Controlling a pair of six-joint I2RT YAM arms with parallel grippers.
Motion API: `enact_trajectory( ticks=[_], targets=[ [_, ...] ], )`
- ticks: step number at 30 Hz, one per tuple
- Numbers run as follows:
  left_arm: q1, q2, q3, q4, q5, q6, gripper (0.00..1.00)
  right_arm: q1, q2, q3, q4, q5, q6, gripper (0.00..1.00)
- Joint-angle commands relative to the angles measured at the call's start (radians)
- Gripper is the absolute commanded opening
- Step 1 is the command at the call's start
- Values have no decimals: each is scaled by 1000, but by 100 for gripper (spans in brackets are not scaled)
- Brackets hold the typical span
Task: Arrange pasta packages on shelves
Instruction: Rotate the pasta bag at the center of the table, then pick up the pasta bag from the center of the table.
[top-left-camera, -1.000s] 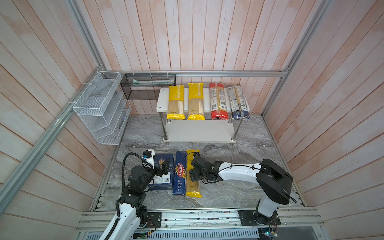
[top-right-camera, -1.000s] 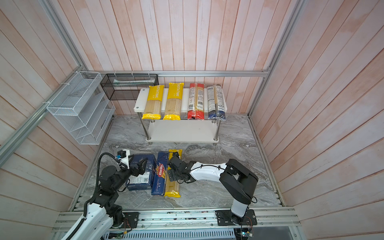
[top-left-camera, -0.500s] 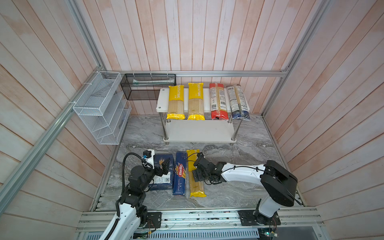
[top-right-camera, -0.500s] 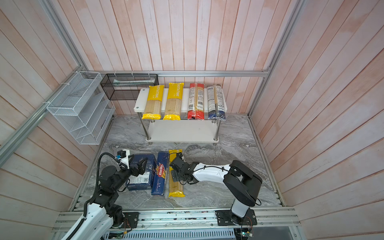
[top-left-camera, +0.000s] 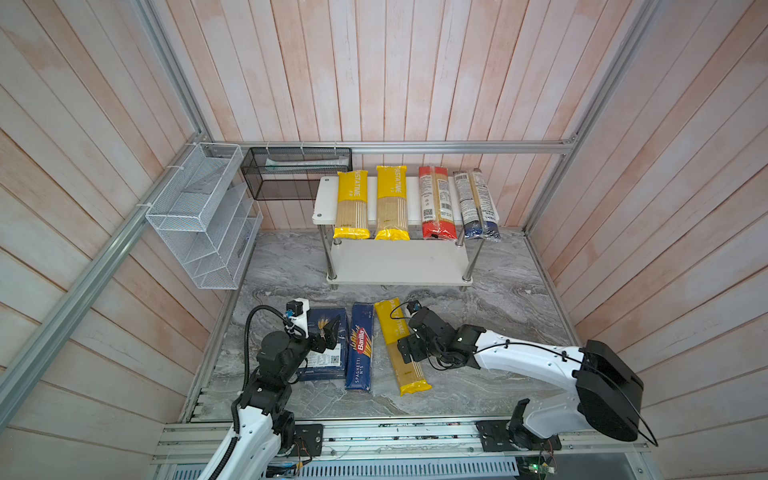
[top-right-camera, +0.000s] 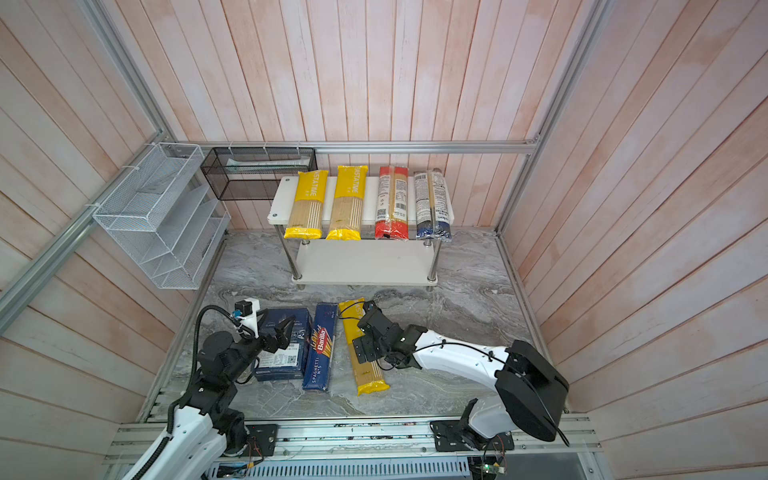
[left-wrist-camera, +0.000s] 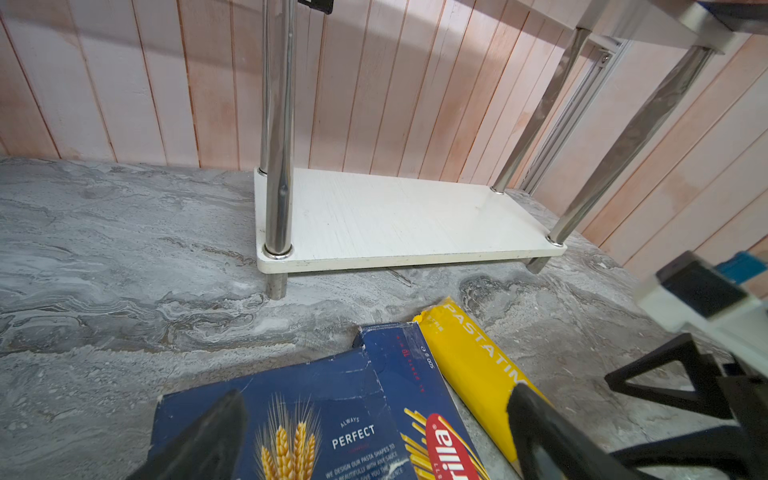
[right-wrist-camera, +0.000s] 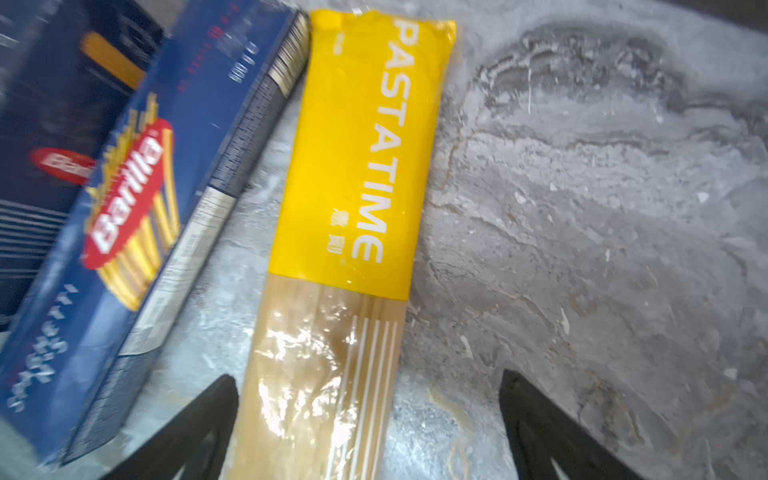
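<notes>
Pink-washed plank walls close round a grey marbled surface (top-left-camera: 498, 299), with a white wire basket (top-left-camera: 199, 216) and a black mesh basket (top-left-camera: 291, 176) hung in the far left corner. Against the back wall stands the two-tier rack. Its upper shelf (top-left-camera: 325, 203) carries four packs side by side, their near ends jutting over the front edge: the first yellow bag (top-left-camera: 352, 203), the second yellow bag (top-left-camera: 391, 201), the red-ended bag (top-left-camera: 434, 203) and the dark-blue-ended bag (top-left-camera: 476, 203). Beneath it shows the white lower shelf (top-left-camera: 399, 262).

Three more packs lie flat on the marble close to the arms. The wide Barilla box (top-left-camera: 332, 357) is furthest left and the narrow Barilla box (top-left-camera: 360, 353) is right beside it. The third yellow bag (top-left-camera: 401, 374) slants slightly away from that box towards its near end.

Over the far half of the wide box hangs the left end effector (left-wrist-camera: 374, 440), its jaws spread wide and gripping nothing. The right end effector (right-wrist-camera: 365, 432) is low over the third bag's clear middle, fully open. One finger is at the bag's edge and the other is well off on bare marble.
</notes>
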Motion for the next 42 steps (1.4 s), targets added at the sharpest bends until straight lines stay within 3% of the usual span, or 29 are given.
enact_trajectory(
  ticks=[1,17,24,29,42],
  targets=[
    [3,2,8,16,-11,11,100,2,-12,31,9,-50,-63,98],
    [3,-2,6,16,-8,12,100,76,206,130,-50,39,-19,98],
    [3,-10,3,17,-1,15,100,79,245,126,-57,67,61,98],
    [3,21,14,20,3,17,100,87,256,102,3,43,76,98],
    [4,10,10,19,0,15,100,91,303,128,-74,97,97,98]
  ],
)
